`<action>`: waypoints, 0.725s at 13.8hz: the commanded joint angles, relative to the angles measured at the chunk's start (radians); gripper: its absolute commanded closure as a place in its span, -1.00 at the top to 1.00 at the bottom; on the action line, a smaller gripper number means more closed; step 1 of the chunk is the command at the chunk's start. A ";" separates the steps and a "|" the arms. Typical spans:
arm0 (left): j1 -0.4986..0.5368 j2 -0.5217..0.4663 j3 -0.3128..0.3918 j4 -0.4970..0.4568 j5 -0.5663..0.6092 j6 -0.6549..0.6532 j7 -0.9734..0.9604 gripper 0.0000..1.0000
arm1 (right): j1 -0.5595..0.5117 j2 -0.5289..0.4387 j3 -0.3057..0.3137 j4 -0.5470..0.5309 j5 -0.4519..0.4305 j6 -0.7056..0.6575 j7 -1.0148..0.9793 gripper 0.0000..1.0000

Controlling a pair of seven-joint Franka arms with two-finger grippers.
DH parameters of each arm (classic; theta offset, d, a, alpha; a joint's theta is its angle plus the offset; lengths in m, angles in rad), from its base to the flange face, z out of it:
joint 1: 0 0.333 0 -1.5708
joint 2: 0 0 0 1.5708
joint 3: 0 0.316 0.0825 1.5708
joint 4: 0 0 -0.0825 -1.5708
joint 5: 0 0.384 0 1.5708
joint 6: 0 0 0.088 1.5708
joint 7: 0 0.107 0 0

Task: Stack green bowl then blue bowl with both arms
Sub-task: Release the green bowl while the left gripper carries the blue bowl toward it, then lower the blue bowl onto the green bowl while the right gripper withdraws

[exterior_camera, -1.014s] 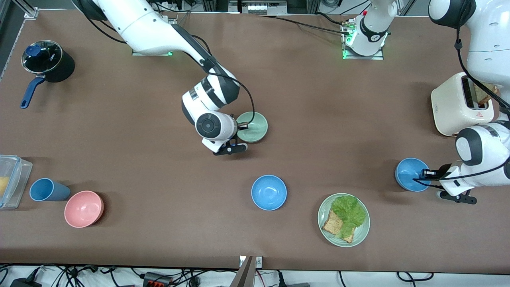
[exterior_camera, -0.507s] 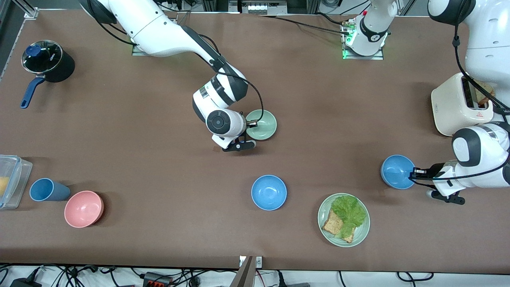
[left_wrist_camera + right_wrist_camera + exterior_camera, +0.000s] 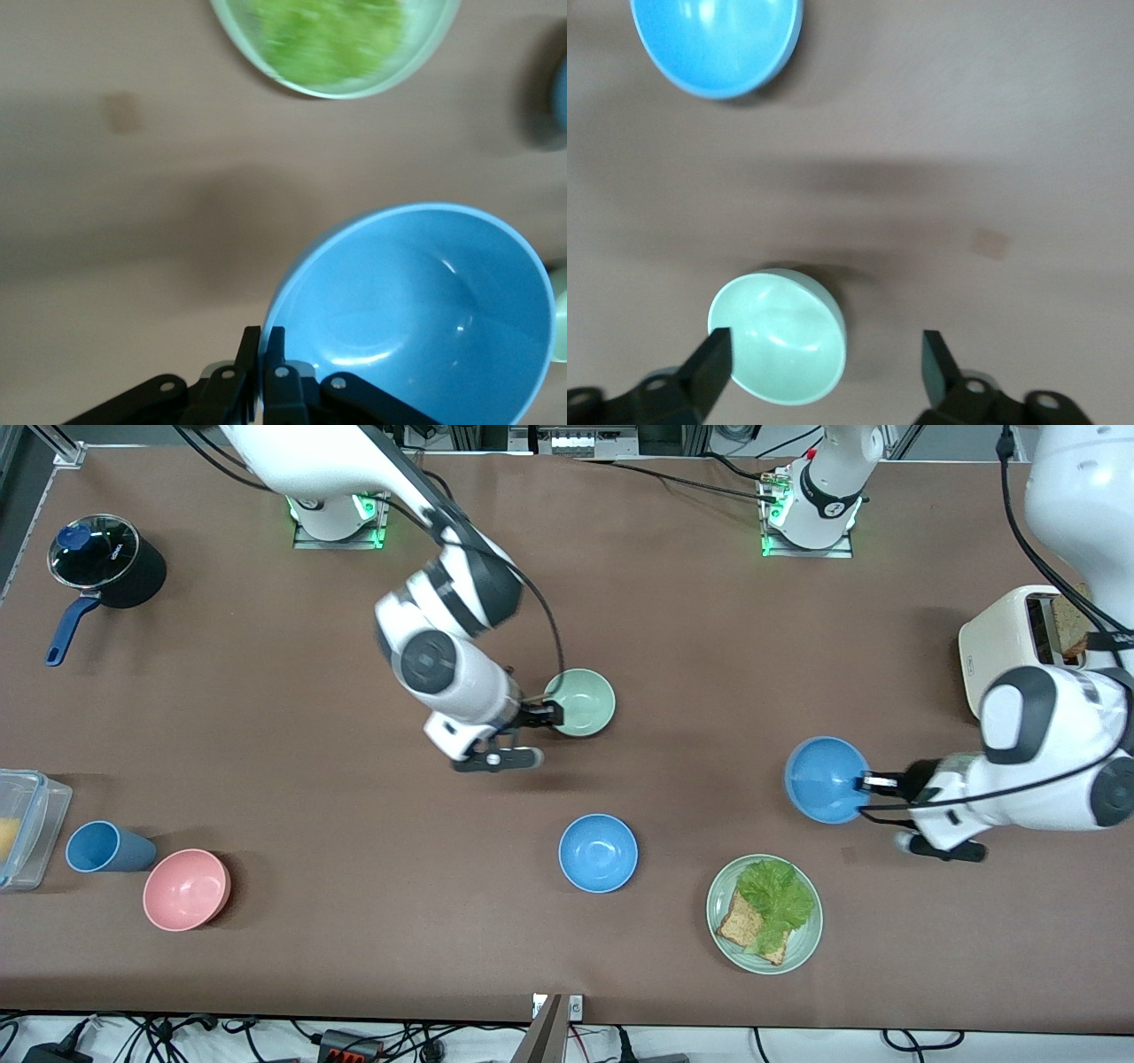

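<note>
The green bowl [image 3: 580, 702] sits upright on the table near its middle. My right gripper [image 3: 530, 735] is open high above the table, well clear of the bowl. In the right wrist view the green bowl [image 3: 780, 336] lies by one finger of the right gripper [image 3: 822, 359], and the gap is otherwise empty. My left gripper [image 3: 873, 783] is shut on the rim of a blue bowl [image 3: 826, 779] and holds it tilted over the table. The left wrist view shows the left gripper [image 3: 264, 341] pinching that bowl [image 3: 425, 310]. A second blue bowl [image 3: 598, 853] rests nearer the front camera.
A pale-green plate [image 3: 722, 886] with lettuce and bread lies near the front edge, under the held bowl's side. A toaster [image 3: 1010, 660] stands at the left arm's end. A pot [image 3: 106, 558], blue cup [image 3: 102, 847], pink bowl [image 3: 186, 888] and clear container [image 3: 27, 828] are at the right arm's end.
The right gripper shifted the green bowl a little toward the left arm's end, then opened and drew back from it. The left gripper lifted its blue bowl and carried it toward the table's middle.
</note>
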 commanded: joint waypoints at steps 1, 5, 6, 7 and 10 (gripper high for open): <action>0.008 -0.064 -0.116 -0.109 -0.011 0.019 -0.238 -1.00 | -0.008 -0.109 -0.084 -0.034 -0.026 -0.046 -0.022 1.00; 0.004 -0.136 -0.317 -0.371 -0.004 0.341 -0.622 -1.00 | -0.059 -0.202 -0.216 -0.034 -0.051 -0.191 -0.113 1.00; -0.014 -0.143 -0.348 -0.408 -0.004 0.408 -0.706 -1.00 | -0.074 -0.223 -0.240 -0.034 -0.051 -0.234 -0.155 1.00; -0.050 -0.147 -0.356 -0.429 0.000 0.456 -0.786 -1.00 | -0.088 -0.237 -0.274 -0.034 -0.051 -0.270 -0.190 1.00; -0.174 -0.161 -0.355 -0.531 0.061 0.626 -0.975 -1.00 | -0.094 -0.280 -0.369 -0.034 -0.051 -0.334 -0.276 1.00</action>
